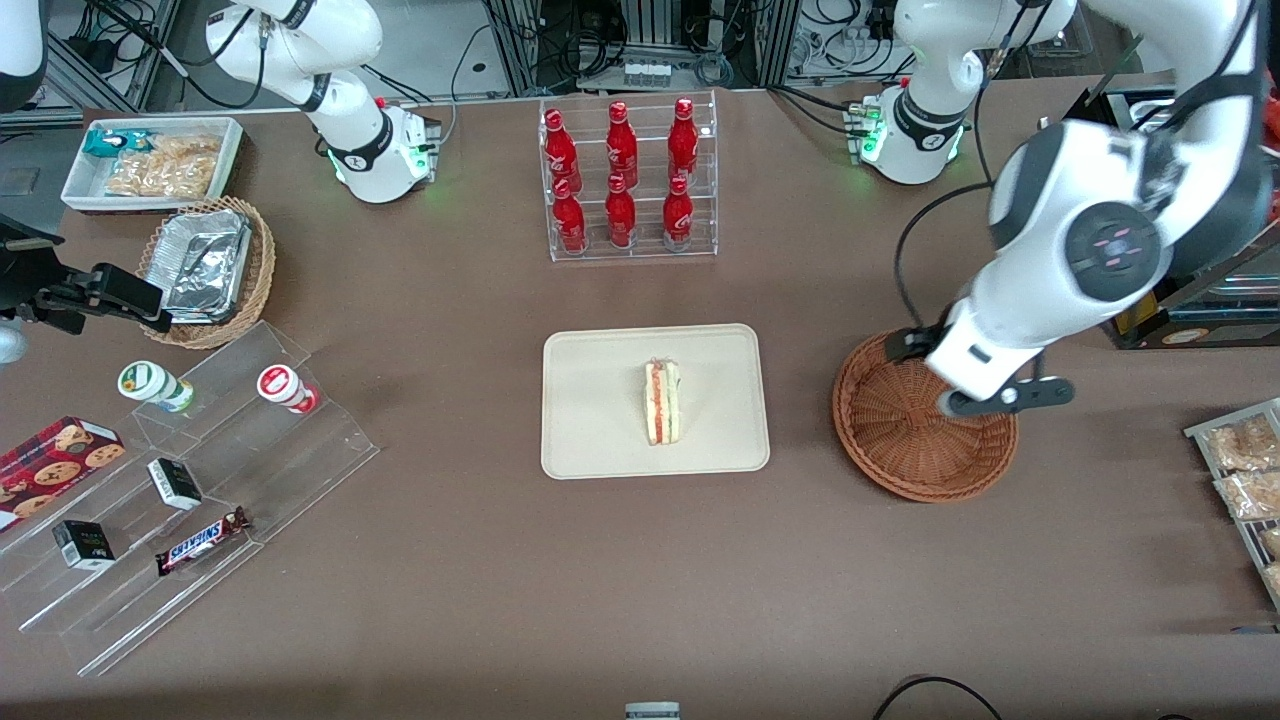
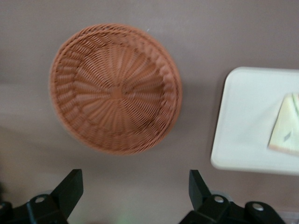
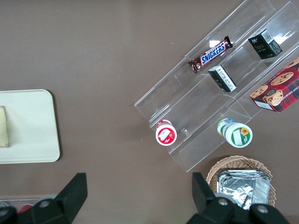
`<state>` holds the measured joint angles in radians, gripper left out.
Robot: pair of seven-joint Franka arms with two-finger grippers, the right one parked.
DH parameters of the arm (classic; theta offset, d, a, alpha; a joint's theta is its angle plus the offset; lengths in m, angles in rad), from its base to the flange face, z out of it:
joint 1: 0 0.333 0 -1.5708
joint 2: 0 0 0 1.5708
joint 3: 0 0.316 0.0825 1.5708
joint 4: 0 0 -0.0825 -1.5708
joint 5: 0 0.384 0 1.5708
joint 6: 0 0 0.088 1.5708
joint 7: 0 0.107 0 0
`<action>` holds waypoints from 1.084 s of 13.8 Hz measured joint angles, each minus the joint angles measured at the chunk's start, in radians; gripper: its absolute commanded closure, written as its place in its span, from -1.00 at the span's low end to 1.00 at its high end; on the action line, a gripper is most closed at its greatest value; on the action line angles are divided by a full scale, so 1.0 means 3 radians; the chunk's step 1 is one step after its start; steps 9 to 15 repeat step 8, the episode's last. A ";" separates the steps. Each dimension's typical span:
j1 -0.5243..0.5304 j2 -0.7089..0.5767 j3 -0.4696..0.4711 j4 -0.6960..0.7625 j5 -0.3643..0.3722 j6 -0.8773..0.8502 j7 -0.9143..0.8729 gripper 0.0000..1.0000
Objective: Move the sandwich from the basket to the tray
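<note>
The sandwich point(image 1: 661, 402), a pale wedge with a red filling line, lies on the cream tray point(image 1: 600, 400) in the middle of the table. The reddish-brown wicker basket point(image 1: 900, 440) stands beside the tray toward the working arm's end, with nothing in it. The left arm's gripper point(image 1: 1000, 398) hangs over the part of the basket away from the tray. In the left wrist view the gripper point(image 2: 135, 179) is open, with bare table between its fingers point(image 2: 70, 189). That view also takes in the basket point(image 2: 114, 88), the tray point(image 2: 247, 116) and the sandwich point(image 2: 286, 126).
A clear rack of red bottles point(image 1: 628, 180) stands farther from the front camera than the tray. Toward the parked arm's end are stepped acrylic shelves with snacks point(image 1: 180, 480), a lighter wicker basket with foil trays point(image 1: 205, 270) and a white bin point(image 1: 150, 160). Snack packets point(image 1: 1245, 470) lie at the working arm's end.
</note>
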<state>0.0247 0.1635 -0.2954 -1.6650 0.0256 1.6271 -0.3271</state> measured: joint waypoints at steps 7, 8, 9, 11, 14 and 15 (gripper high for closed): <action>-0.0001 -0.0510 0.0519 -0.0002 -0.0068 -0.0350 0.0961 -1.00; -0.0001 -0.0536 0.0574 0.0000 -0.0068 -0.0350 0.1016 -1.00; -0.0001 -0.0536 0.0574 0.0000 -0.0068 -0.0350 0.1016 -1.00; -0.0001 -0.0536 0.0574 0.0000 -0.0068 -0.0350 0.1016 -1.00; -0.0001 -0.0536 0.0574 0.0000 -0.0068 -0.0350 0.1016 -1.00; -0.0001 -0.0536 0.0574 0.0000 -0.0068 -0.0350 0.1016 -1.00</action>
